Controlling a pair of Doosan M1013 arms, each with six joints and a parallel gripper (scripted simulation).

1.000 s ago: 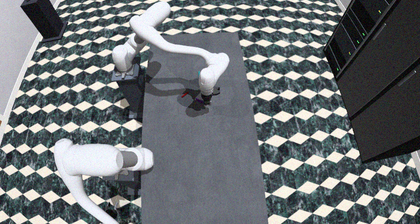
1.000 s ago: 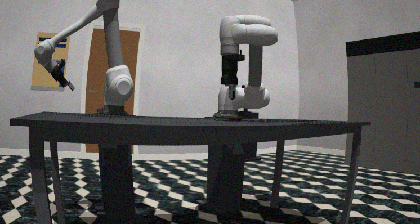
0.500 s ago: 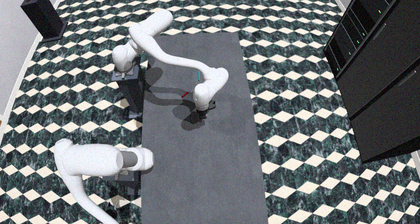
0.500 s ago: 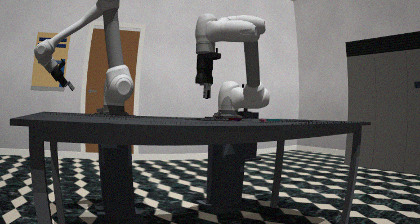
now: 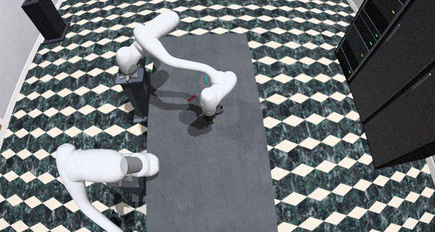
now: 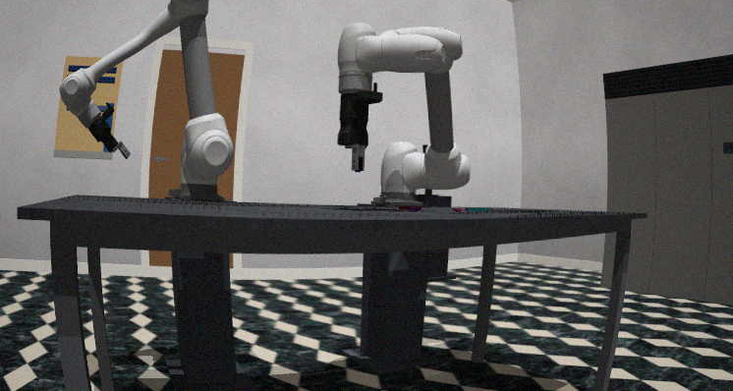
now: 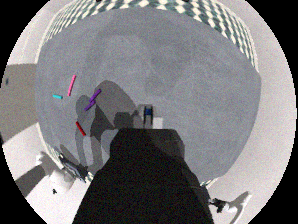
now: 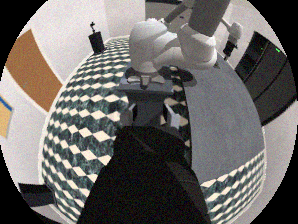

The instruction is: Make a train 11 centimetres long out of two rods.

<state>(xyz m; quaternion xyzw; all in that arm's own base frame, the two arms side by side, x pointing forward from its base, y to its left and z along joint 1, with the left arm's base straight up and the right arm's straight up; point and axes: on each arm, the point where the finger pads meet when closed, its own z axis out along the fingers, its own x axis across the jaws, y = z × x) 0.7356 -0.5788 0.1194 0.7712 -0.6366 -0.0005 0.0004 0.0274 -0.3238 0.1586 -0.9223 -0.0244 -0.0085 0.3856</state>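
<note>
My left gripper point(image 5: 209, 122) point(image 6: 358, 169) point(image 7: 148, 111) hangs high above the table, shut on a small blue rod point(image 7: 148, 111); a trace of blue shows at its tips in the left wrist view. The turquoise rod point(image 5: 206, 78) point(image 6: 477, 209) point(image 7: 57, 96) lies flat on the table, well away from this gripper, close to the left arm's forearm in the top view. My right gripper point(image 6: 124, 149) point(image 8: 150, 109) is open and empty, raised beside the table's long side.
A red rod point(image 5: 191, 97) point(image 7: 80, 128), a pink rod point(image 7: 72, 85) and two purple rods point(image 7: 96, 94) point(image 7: 89, 106) lie on the table point(image 5: 210, 175). The purple rods lie close together, offset. The left arm hides the pink and purple ones in the top view.
</note>
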